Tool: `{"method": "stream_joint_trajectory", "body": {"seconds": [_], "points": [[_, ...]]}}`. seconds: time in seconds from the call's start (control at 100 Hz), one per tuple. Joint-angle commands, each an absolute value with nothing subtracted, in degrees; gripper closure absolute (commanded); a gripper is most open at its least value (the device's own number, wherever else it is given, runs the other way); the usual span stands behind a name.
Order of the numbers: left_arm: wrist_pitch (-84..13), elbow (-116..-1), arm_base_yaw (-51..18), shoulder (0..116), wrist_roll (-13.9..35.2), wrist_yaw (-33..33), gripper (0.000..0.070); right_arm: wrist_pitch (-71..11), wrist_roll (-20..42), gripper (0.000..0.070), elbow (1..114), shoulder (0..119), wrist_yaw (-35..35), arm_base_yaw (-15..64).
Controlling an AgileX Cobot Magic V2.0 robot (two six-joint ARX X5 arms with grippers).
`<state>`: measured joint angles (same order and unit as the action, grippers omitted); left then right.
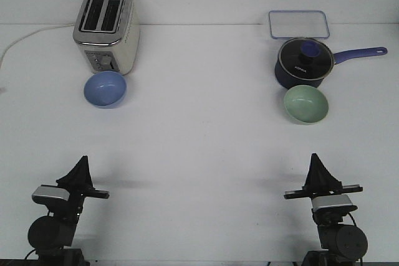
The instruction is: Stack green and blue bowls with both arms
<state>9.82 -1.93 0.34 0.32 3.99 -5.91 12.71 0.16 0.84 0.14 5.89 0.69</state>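
The periwinkle blue bowl sits upright on the white table at the left, just in front of the toaster. The pale mint green bowl sits upright at the right, just in front of the saucepan. Both bowls are empty. My left gripper is held up above the table at the near left edge, well short of the blue bowl. My right gripper is held up above the table at the near right edge, well short of the green bowl. On each gripper the fingers meet in one point, so both look shut and empty.
A silver toaster with a white cord stands at the back left. A dark blue lidded saucepan stands at the back right, its handle pointing right. A clear lid with a blue rim lies behind it.
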Motion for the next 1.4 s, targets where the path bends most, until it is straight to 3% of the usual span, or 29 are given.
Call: {"method": "stream_joint_trajectory", "body": {"seconds": [0.0, 0.19, 0.58, 0.87, 1.11, 1.39], "points": [[10.4, -0.8, 0.4, 0.2, 4.0, -5.8, 0.069, 13.2, 1.1, 0.07, 1.2, 0.1, 5.8, 0.7], [10.4, -0.8, 0.4, 0.2, 4.0, -5.8, 0.069, 11.4, 1.5, 0.07, 2.9, 0.1, 5.3, 0.7], [10.4, -0.8, 0.4, 0.2, 4.0, -5.8, 0.069, -11.4, 1.5, 0.07, 18.2, 3.3, 4.3, 0.7], [10.4, -0.8, 0.4, 0.2, 4.0, -5.8, 0.069, -31.8, 1.5, 0.07, 36.1, 18.5, 3.7, 0.7], [10.4, -0.8, 0.4, 0.2, 4.0, -5.8, 0.069, -44.9, 3.7, 0.07, 50.7, 34.0, -2.1, 0.7], [10.4, -0.8, 0.4, 0.2, 4.0, -5.8, 0.069, -51.2, 3.4, 0.07, 59.0, 48.1, -2.9, 0.7]]}}
